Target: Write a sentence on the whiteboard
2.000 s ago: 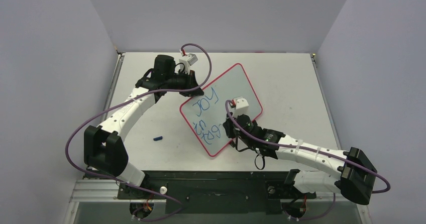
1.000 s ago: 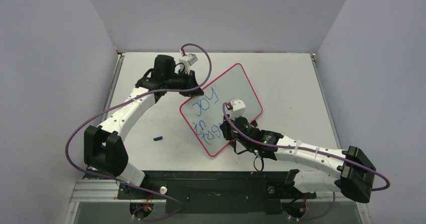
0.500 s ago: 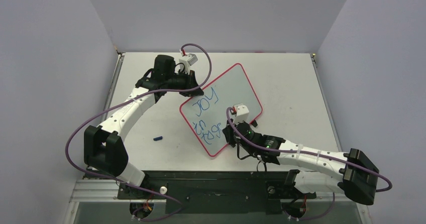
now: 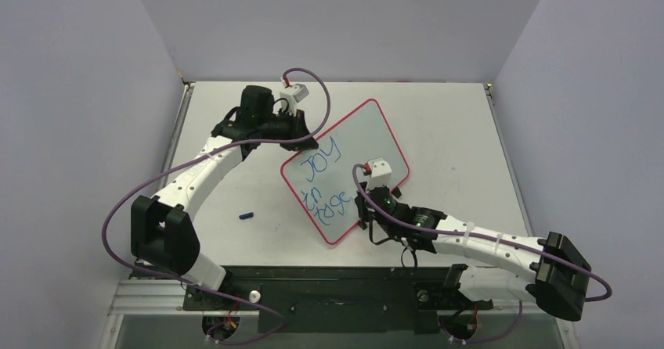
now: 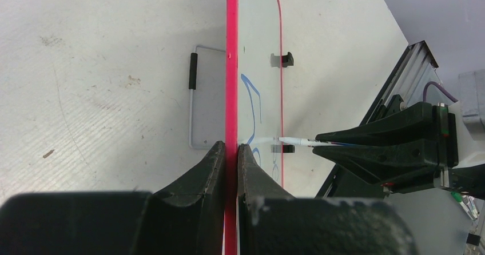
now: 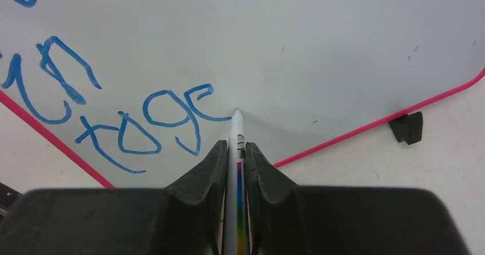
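Whiteboard (image 4: pixel 356 134) at table (image 4: pixel 454 130) centre. Left claw (image 5: pixel 230 152) clamped on its far-left frame edge, bracing it against pen pressure. Right claw (image 6: pixel 235 155) clamped on marker (image 6: pixel 236 130), tip touching surface beside blue lettering (image 6: pixel 171 109).

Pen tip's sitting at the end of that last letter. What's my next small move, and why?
Probably lift the marker just off the whiteboard and shift onward past the last letter: its stroke looks finished, the tip rests at its tail, and bare board lies beyond.

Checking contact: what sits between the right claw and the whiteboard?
A white pen, held in the right claw, tip on the whiteboard; right wrist view shows it.
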